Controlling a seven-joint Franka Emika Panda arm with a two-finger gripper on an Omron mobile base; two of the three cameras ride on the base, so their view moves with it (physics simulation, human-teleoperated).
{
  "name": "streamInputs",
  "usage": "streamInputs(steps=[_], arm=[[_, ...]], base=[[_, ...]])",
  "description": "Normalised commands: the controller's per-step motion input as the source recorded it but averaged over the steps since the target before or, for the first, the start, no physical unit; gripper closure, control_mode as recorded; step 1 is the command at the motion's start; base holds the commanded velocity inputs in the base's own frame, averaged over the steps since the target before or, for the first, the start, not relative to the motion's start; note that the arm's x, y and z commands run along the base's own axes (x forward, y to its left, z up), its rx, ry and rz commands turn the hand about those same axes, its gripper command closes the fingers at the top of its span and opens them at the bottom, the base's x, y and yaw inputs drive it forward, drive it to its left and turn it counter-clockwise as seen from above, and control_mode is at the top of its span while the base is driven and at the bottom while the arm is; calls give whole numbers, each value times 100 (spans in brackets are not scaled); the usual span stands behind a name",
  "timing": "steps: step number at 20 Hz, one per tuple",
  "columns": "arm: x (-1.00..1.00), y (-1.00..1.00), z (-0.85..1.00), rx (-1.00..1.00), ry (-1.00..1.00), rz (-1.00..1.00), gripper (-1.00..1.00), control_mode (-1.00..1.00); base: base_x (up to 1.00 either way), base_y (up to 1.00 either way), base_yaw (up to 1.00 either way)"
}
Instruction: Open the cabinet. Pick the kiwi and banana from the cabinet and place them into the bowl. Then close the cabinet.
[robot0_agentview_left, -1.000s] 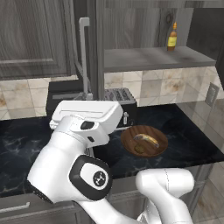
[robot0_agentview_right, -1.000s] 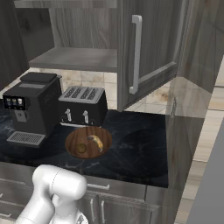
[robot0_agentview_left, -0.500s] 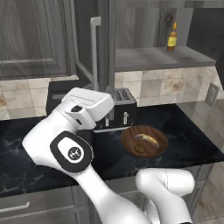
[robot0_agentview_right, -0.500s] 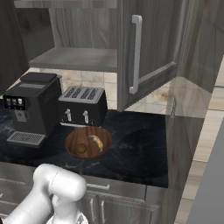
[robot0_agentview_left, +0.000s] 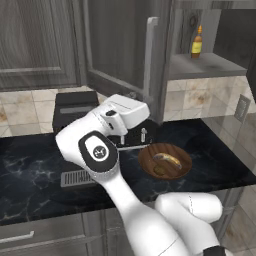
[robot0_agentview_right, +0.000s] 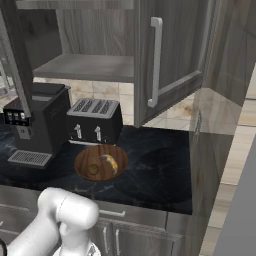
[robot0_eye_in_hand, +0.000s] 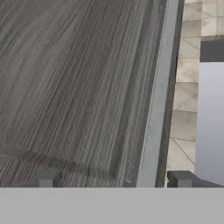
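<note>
The bowl (robot0_agentview_right: 100, 162) sits on the dark counter (robot0_agentview_right: 155, 172) near its front edge, with the banana (robot0_agentview_right: 109, 162) and kiwi (robot0_agentview_right: 93, 169) lying apart inside it. Behind it stands the toaster (robot0_agentview_right: 95, 121). Higher up, the end effector (robot0_eye_in_hand: 114, 178) is spread wide and empty, its fingertips (robot0_eye_in_hand: 47, 178) astride the edge of an open cabinet (robot0_agentview_left: 125, 55) door.

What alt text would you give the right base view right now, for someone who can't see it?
A wooden bowl on the black counter holds the banana and kiwi, in front of a toaster and coffee machine. Above, the cabinet stands open, its right door swung outward.
</note>
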Motion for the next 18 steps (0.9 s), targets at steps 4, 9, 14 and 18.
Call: streamInputs(steps=[4, 9, 14, 18], arm=[[100, -100, -59, 2, 0, -7, -100, -100], [100, -96, -39, 5, 0, -7, -100, -100], [100, -77, 2, 20, 1, -16, -100, -100], [100, -66, 14, 21, 1, -22, -100, -100]], base=[[0, 0, 0], [0, 0, 0], [0, 0, 0], [0, 0, 0]])
